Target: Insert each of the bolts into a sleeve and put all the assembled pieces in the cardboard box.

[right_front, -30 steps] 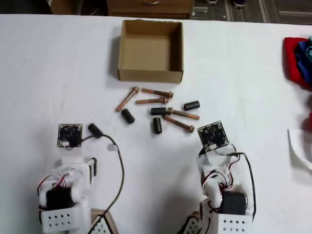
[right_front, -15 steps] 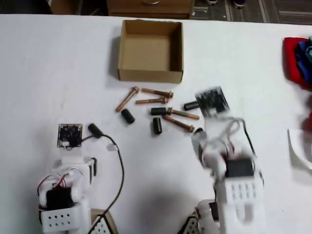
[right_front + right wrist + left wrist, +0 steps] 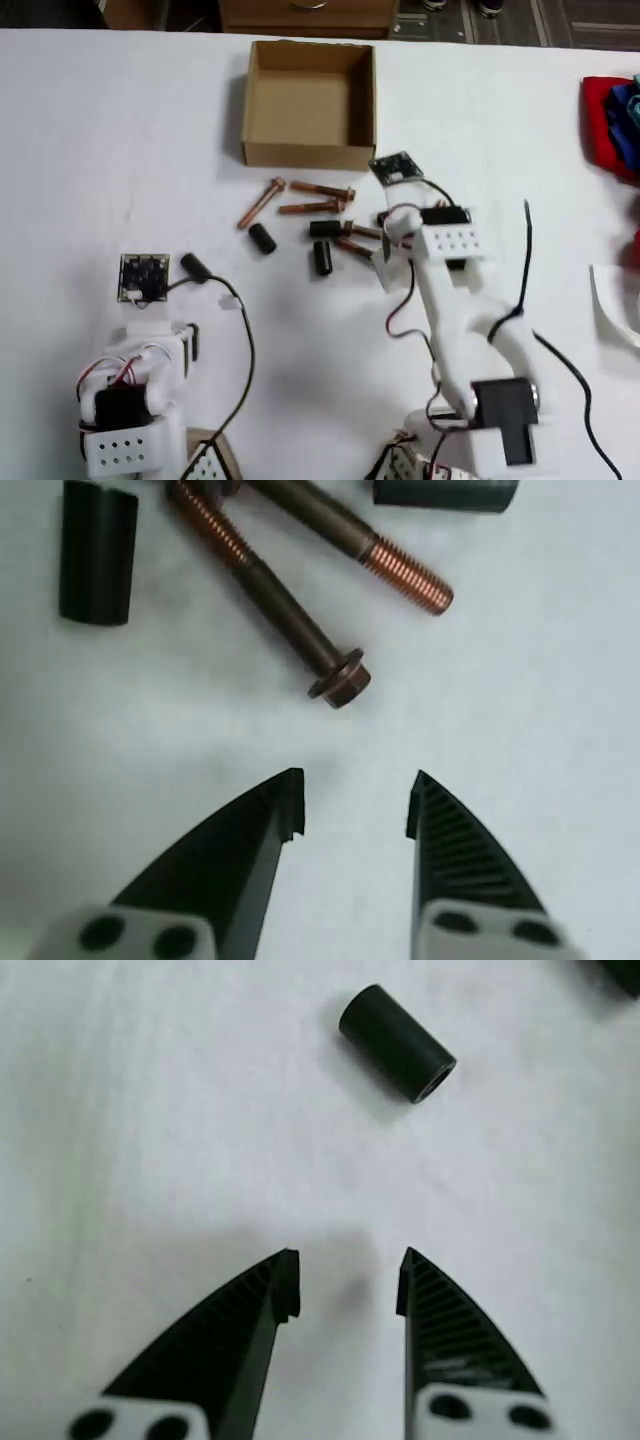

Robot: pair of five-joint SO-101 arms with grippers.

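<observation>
Right wrist view, jaws apart and empty, bolt [image 3: 262, 586] head just beyond their tips.

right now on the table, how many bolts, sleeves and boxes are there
bolts: 5
black sleeves: 4 (a dark bit beside the right arm may be a fifth, too hidden to tell)
cardboard box: 1
total: 10

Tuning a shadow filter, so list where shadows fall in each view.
High view: even light, faint shadows hugging the cardboard box and bolts, a broad soft one on the table between the arms. Left wrist view: a grey patch on the table ahead of the left tool, a fainter one beside the sleeve. Right wrist view: dim shadow ahead of the right tool, along the bolt.
</observation>
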